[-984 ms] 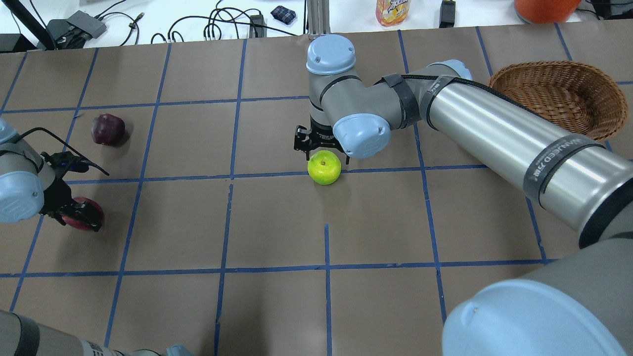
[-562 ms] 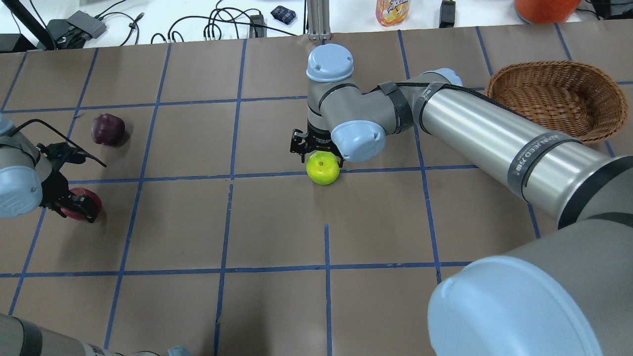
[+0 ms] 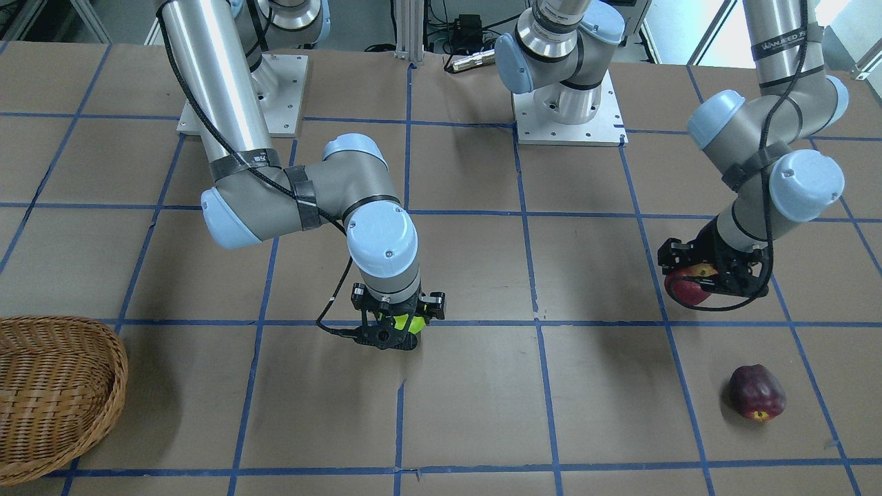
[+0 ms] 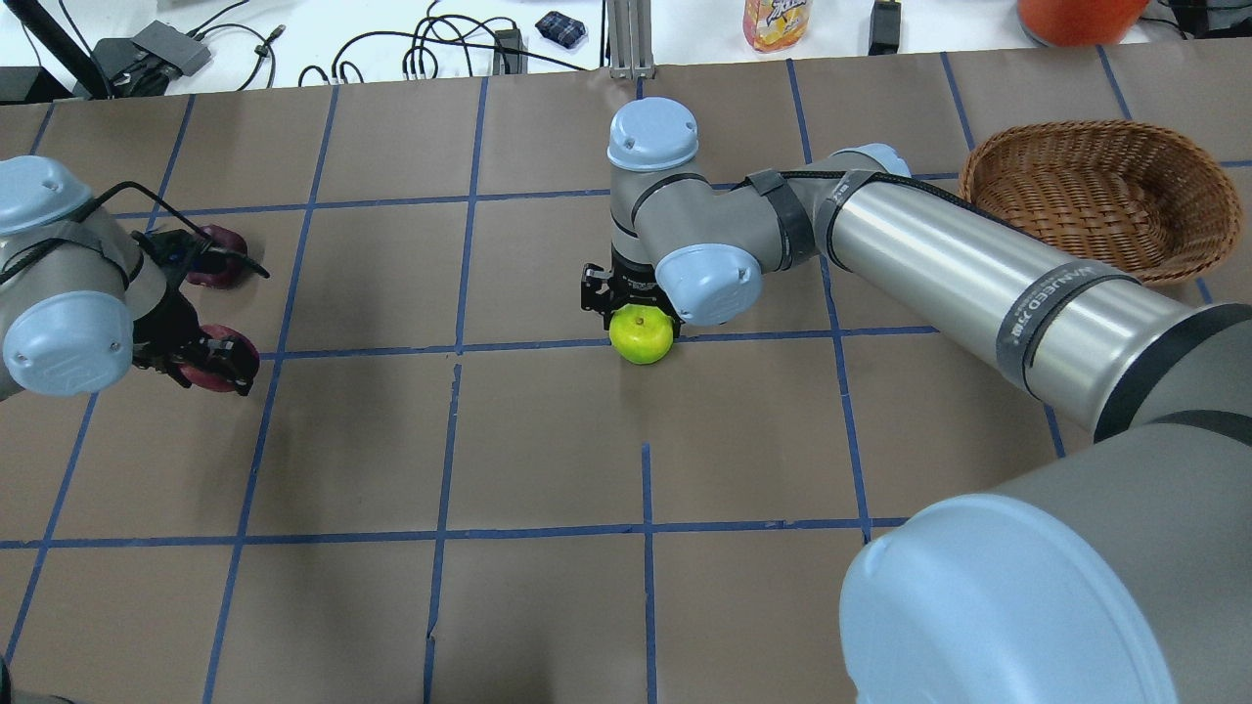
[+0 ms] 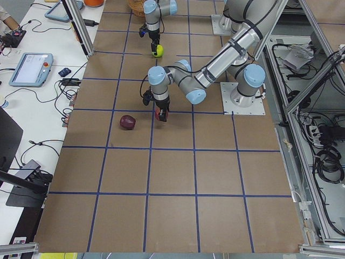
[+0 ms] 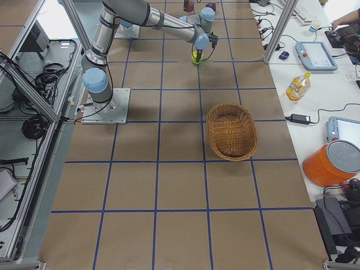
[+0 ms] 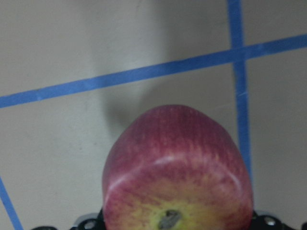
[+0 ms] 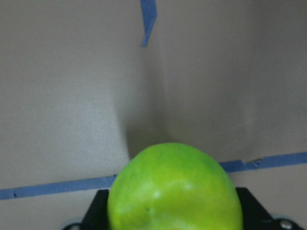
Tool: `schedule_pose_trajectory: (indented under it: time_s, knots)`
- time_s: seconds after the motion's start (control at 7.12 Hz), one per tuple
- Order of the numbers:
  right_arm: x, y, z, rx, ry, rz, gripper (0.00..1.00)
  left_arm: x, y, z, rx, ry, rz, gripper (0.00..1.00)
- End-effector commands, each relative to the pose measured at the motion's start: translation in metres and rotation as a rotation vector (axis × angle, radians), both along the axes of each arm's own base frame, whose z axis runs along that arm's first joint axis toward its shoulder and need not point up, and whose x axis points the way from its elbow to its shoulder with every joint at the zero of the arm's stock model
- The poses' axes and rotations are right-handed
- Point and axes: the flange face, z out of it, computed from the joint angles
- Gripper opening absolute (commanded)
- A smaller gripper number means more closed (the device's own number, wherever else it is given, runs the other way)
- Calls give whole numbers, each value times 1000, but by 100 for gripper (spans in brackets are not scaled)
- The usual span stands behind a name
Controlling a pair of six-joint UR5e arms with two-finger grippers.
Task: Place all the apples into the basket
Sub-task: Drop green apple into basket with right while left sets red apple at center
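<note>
The left hand (image 3: 710,281) is closed on the red apple (image 3: 686,286), gripping it by its sides; in the left wrist view its yellowish stem end faces the camera and its shadow lies on the table (image 4: 391,440) beyond it; whether it is clear of the table I cannot tell. This hand is toward the table's left end, about midway between the robot's edge and the far edge.

The maroon apple (image 3: 756,393) lies on the table just beside that hand, on the far-edge side, untouched and apart from the red one; in the overhead view the left wrist and its cable partly cover it.

The right hand (image 3: 390,331) points straight down near the middle of the table, its fingers open around the green apple (image 4: 641,335) and starting to close, not yet holding it; the apple sits over a line of blue tape (image 4: 528,345); I cannot tell if it rests on the table or is just off it.

The basket (image 4: 1095,132) stands upright close to the far edge, on the robot's right, well apart from all three apples; no apple is in it; the right forearm passes just beside its rim in the overhead view.
</note>
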Motion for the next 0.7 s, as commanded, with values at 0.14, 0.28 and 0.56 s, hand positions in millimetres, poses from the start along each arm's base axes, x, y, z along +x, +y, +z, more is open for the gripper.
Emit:
schedule_pose_trajectory:
  time_s: [0.14, 0.28, 0.56]
  knots:
    - [-46, -31, 75, -72, 17, -65, 0, -134, -4, 10, -40, 11, 136, 24]
    - [-104, -63, 109, -50, 38, -73, 0, -183, -1, 4, -38, 18, 202, 24]
    - [-269, -115, 161, -16, 35, -70, 0, -300, 8, 6, -78, 57, 224, 21]
